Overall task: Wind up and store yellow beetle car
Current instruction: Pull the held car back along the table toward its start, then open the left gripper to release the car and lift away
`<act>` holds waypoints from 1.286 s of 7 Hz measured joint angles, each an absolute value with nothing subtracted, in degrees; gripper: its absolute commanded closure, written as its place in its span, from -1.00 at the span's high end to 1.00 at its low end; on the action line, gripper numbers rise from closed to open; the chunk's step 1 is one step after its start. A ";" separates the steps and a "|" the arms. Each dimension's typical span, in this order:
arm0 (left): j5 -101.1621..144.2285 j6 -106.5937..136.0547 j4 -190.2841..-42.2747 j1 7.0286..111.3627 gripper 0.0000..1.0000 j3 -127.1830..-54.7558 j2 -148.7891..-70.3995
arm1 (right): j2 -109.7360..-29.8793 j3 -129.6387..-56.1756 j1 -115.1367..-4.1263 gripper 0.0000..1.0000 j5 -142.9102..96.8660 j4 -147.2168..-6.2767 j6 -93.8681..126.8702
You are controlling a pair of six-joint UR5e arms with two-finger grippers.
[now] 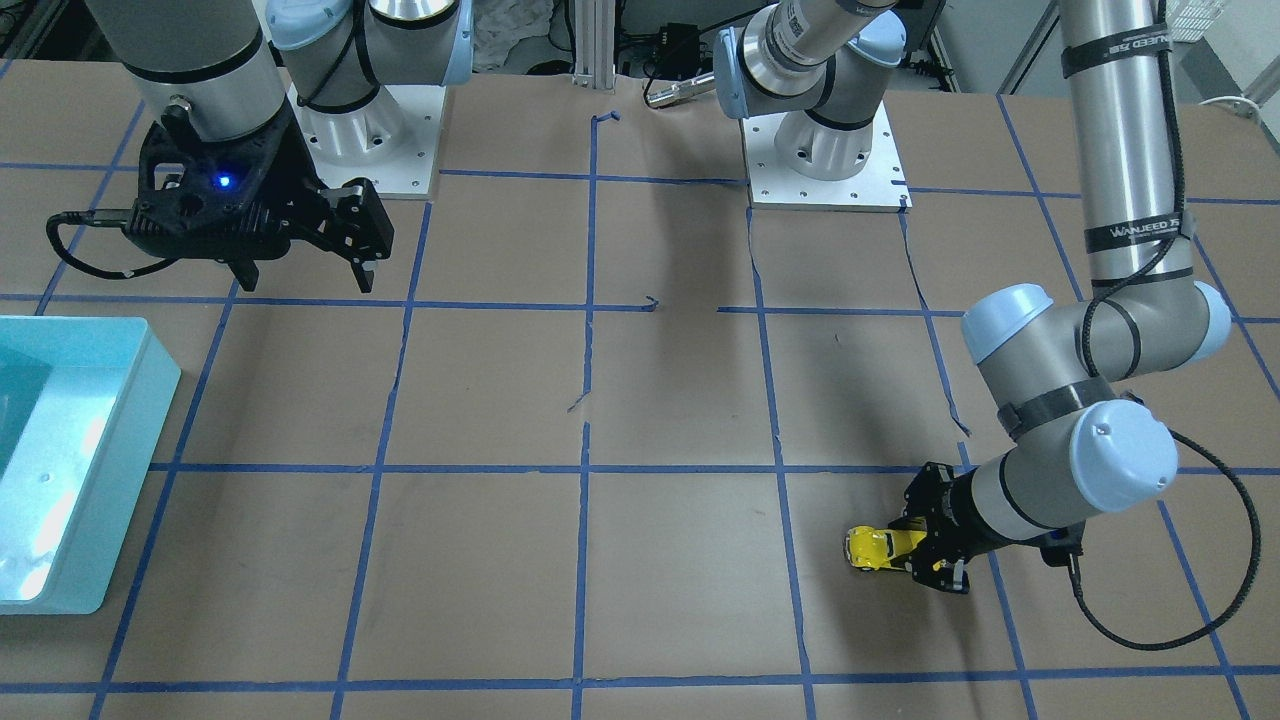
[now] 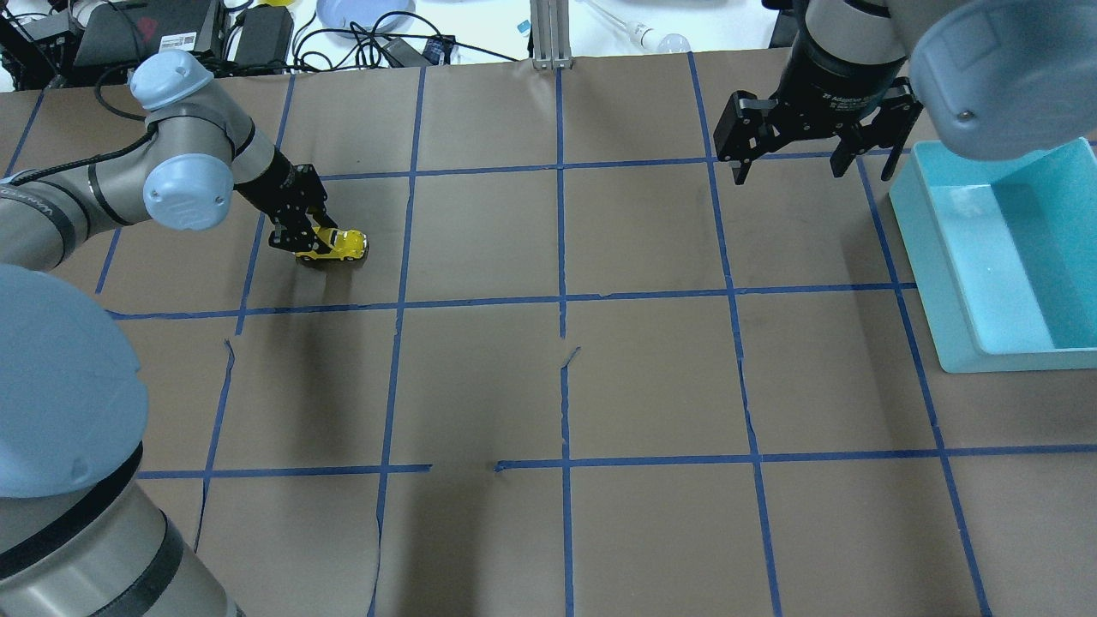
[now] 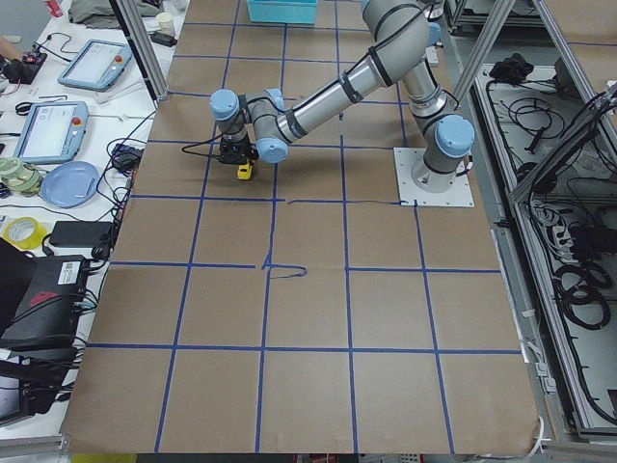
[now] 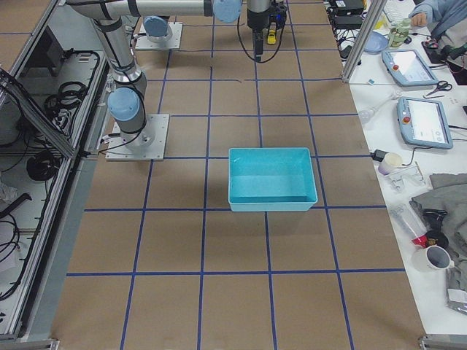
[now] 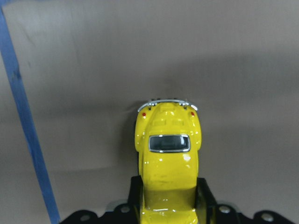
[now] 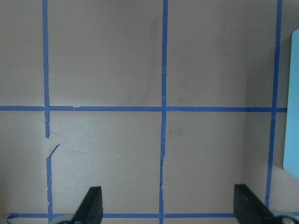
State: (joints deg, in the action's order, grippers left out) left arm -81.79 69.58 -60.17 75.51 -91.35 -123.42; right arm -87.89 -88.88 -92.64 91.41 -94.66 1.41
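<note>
The yellow beetle car is a small glossy toy with dark windows, on the brown paper at the table's far left. My left gripper is shut on its one end, low at the table. The car also shows in the front view, with the left gripper there, and in the left wrist view, where the black fingers clamp its sides. My right gripper is open and empty, hanging above the table beside the bin; its fingertips show in the right wrist view.
A light-blue open bin stands at the table's right edge, also in the front view and the right side view. Blue tape lines grid the paper. Cables, tablets and clutter lie beyond the table's far edge.
</note>
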 measured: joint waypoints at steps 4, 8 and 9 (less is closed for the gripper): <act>-84.23 67.20 -59.44 73.48 0.78 -90.88 -122.41 | -87.89 -89.08 -92.64 1.00 91.41 -94.66 1.41; -87.05 64.51 -59.88 74.66 0.91 -90.60 -118.00 | -87.89 -89.12 -92.64 1.00 91.40 -94.66 1.41; -90.05 59.39 -59.95 74.83 1.00 -90.56 -116.34 | -87.89 -89.12 -92.64 1.00 91.41 -94.66 1.41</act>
State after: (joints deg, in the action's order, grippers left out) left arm -90.05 59.39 -59.95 74.83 -90.56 -116.34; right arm -87.89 -89.12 -92.64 91.41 -94.66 1.41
